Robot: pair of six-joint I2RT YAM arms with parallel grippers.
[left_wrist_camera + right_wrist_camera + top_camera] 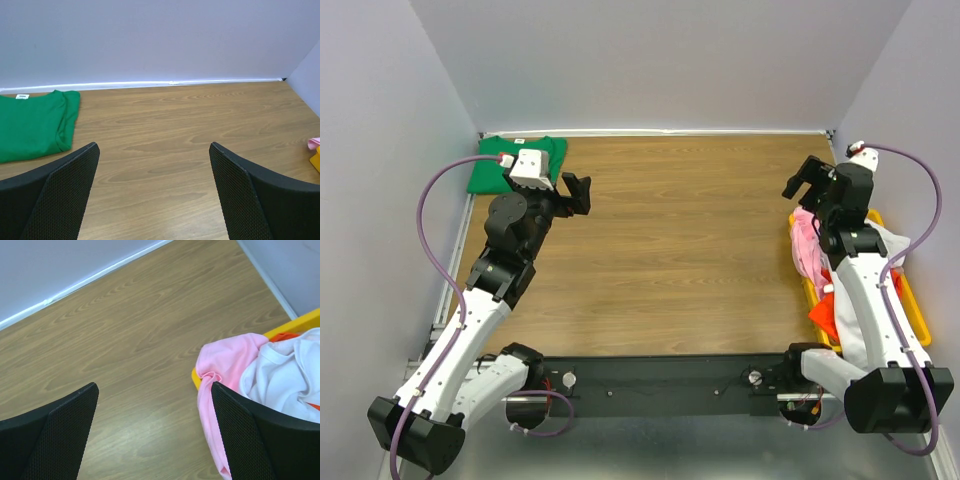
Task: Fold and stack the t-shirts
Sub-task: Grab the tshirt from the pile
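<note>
A folded bright green t-shirt (496, 165) with a small white neck label lies at the table's back left corner; it also shows in the left wrist view (32, 125). My left gripper (576, 194) is open and empty above the table, to the right of it. A pink t-shirt (225, 367), a white t-shirt (285, 375) and an orange-red one (825, 315) lie crumpled in a yellow bin (910, 300) at the right edge. My right gripper (803, 180) is open and empty, above the table just past the bin's far left corner.
The wooden table (680, 250) is walled by pale panels at the back and both sides. The pink shirt hangs over the bin's left rim (197, 380) onto the table. A black rail (660, 385) with the arm bases runs along the near edge.
</note>
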